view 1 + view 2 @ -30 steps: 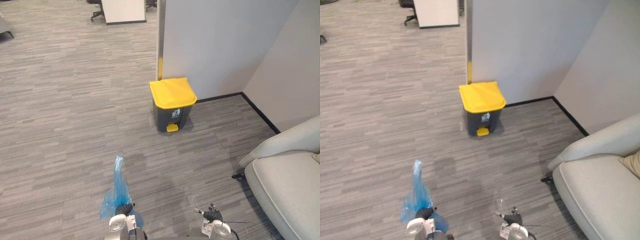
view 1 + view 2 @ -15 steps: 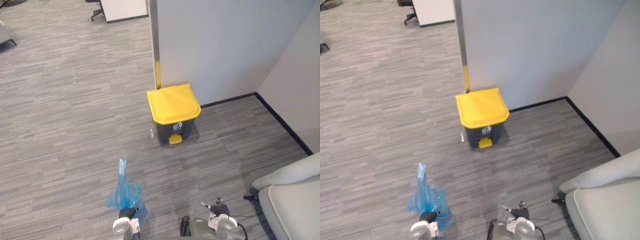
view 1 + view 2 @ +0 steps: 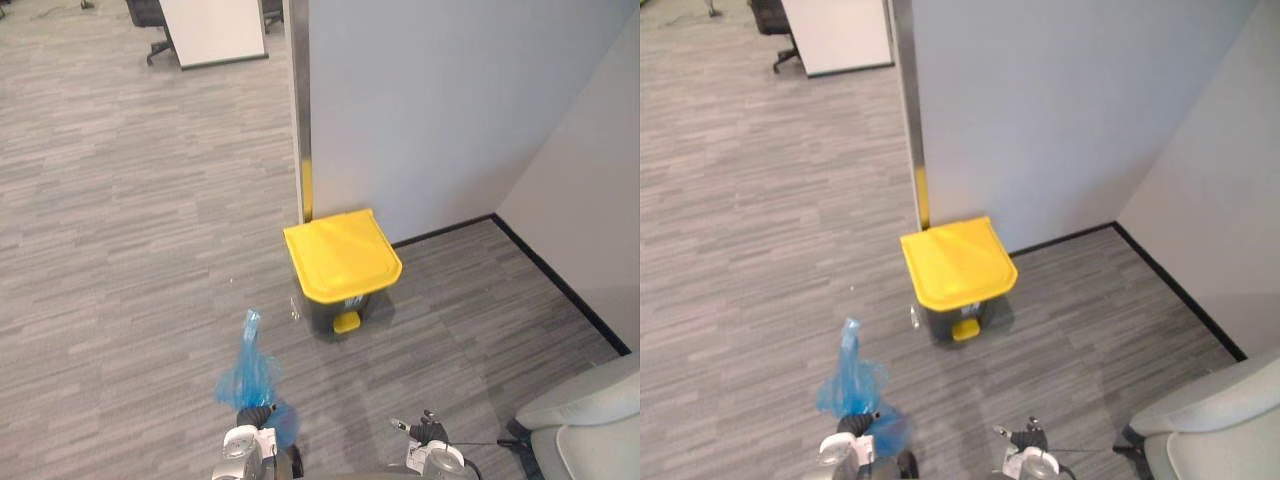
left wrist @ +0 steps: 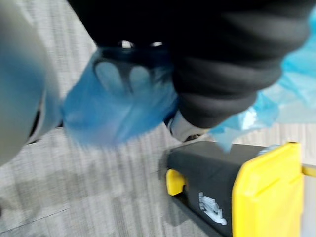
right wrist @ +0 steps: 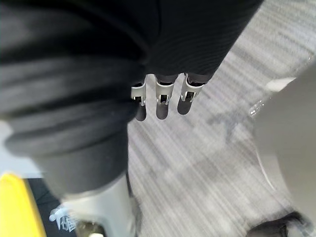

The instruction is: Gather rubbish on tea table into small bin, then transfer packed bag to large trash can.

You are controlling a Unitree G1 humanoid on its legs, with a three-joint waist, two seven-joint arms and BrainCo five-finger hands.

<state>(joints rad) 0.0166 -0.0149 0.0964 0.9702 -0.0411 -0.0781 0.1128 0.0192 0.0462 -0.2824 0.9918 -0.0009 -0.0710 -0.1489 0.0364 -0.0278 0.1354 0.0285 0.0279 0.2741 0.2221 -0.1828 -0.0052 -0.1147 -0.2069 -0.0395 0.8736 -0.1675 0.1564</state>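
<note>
My left hand (image 3: 252, 416) grips the blue bag (image 3: 247, 372), near the trash can (image 3: 322, 308). Its yellow lid (image 3: 341, 258) is shut; I must open it first, probably by the pedal (image 3: 346, 322). My right hand (image 5: 162, 101) hangs loose.

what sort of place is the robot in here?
Probably an office lounge corner: a partition wall, a yellow-lidded pedal bin standing beside it, a pale sofa at the edge, and an office chair far back. The left hand holds a blue bag.
</note>
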